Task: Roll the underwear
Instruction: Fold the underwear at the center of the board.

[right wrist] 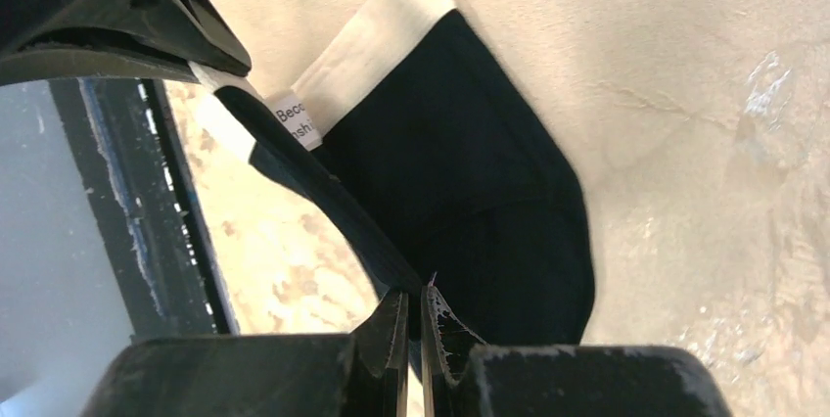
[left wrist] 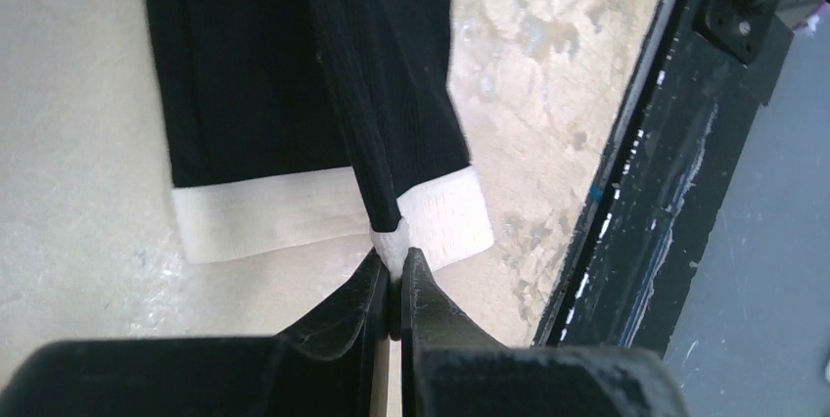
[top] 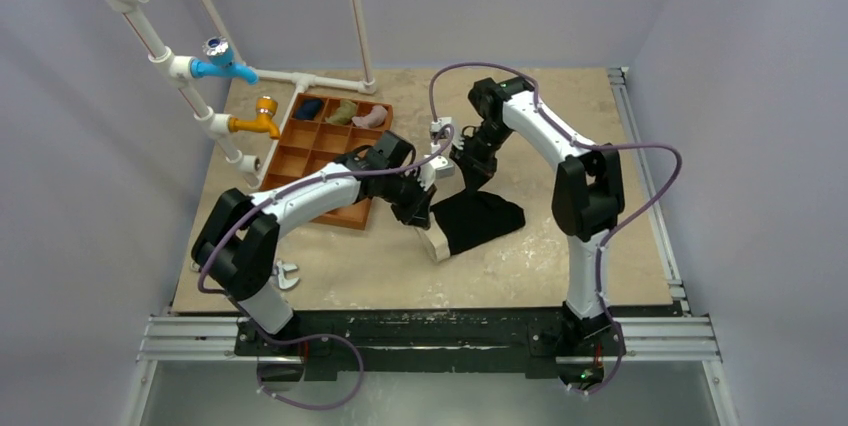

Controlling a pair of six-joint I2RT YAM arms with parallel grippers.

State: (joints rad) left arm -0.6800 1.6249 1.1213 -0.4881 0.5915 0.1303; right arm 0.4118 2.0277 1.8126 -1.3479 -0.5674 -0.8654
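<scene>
The underwear [top: 482,218] is spread mid-table, black, its white waistband [top: 437,244] turned near-left; one edge is lifted into a taut ridge between the arms. The left gripper [left wrist: 393,265] is clamped on the waistband end, jaws pinched together on white fabric; the right gripper [right wrist: 416,304] is closed tight on the black far end. Just left, the orange-brown tray [top: 303,143] is crossed at its near-right corner by the left arm; dark blue [top: 309,107], olive [top: 343,112] and pink [top: 371,118] bundles are held in its far row. Blue [top: 222,58] and orange [top: 262,118] taps are mounted far left, well apart from the garment.
</scene>
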